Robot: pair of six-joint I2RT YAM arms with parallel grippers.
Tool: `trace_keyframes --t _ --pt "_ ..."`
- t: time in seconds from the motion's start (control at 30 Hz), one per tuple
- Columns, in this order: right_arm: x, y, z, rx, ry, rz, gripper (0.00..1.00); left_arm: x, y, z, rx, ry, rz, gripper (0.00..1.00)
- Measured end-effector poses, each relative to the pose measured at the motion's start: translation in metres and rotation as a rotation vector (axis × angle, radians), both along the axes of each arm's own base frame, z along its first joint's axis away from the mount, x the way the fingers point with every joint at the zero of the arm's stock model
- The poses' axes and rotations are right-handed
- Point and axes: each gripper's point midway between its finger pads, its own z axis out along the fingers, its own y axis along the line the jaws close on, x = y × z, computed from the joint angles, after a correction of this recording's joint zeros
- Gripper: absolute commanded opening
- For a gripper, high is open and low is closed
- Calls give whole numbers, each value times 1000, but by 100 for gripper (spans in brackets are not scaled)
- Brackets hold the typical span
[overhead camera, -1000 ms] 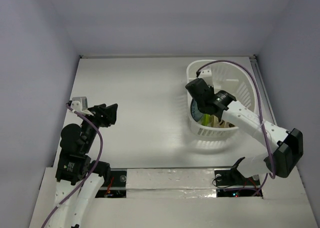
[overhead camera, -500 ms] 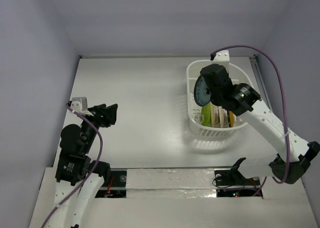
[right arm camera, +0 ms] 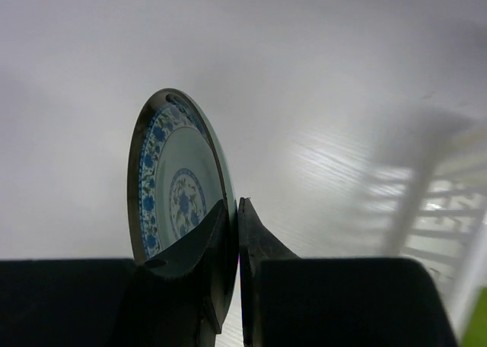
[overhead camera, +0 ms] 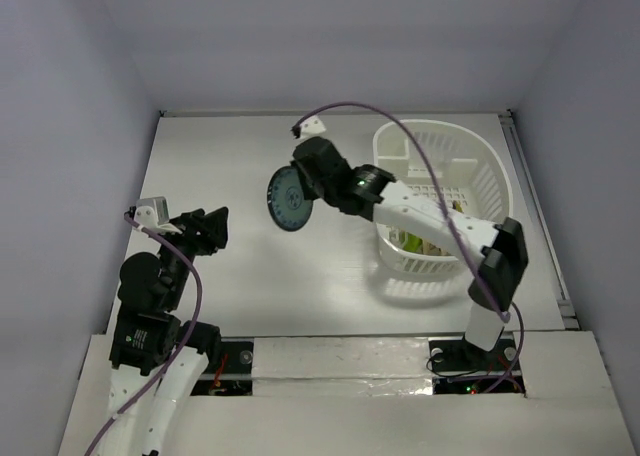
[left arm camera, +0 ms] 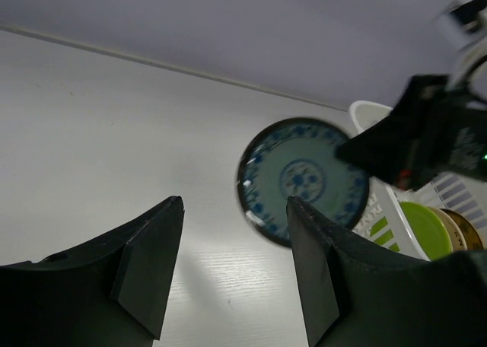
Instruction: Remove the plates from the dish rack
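Dish rack (overhead camera: pixel 482 158): lime green plate (left arm camera: pixel 423 229) and yellow-orange plate (left arm camera: pixel 463 237) upright inside. Right gripper (right arm camera: pixel 233 218): clamped on blue-patterned plate (overhead camera: pixel 290 198) rim, outside rack. Left gripper (left arm camera: pixel 234 210): jaws apart, empty.

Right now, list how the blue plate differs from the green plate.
The blue plate is out of the rack, over the table; the green plate stands in the rack. The right gripper pinches the blue plate's rim; nothing grips the green plate. The blue plate is patterned, the green plate plain lime. Both are round, on edge.
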Motion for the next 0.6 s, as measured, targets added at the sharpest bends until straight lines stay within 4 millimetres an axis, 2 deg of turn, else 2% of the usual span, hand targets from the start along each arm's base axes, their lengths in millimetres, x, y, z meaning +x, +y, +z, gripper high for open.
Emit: trace_keyframes --t 0.03,0.1,0.17,0.27,0.4,0.6 --pt "1 18 -17 -6 23 33 0 0 1 0 -1 -1 8 53" --pt "-1 42 -52 -26 77 80 0 0 4 1 -2 -2 21 53" --pt "1 55 -80 -42 118 98 0 1 5 1 -2 -3 27 53" --pt "6 63 -108 -55 148 91 0 1 5 1 -2 -3 29 53" --pt "13 67 -129 -56 163 64 1 1 5 1 -2 -3 29 53" --pt "18 66 -144 -40 161 20 22 1 5 1 -2 -3 29 53"
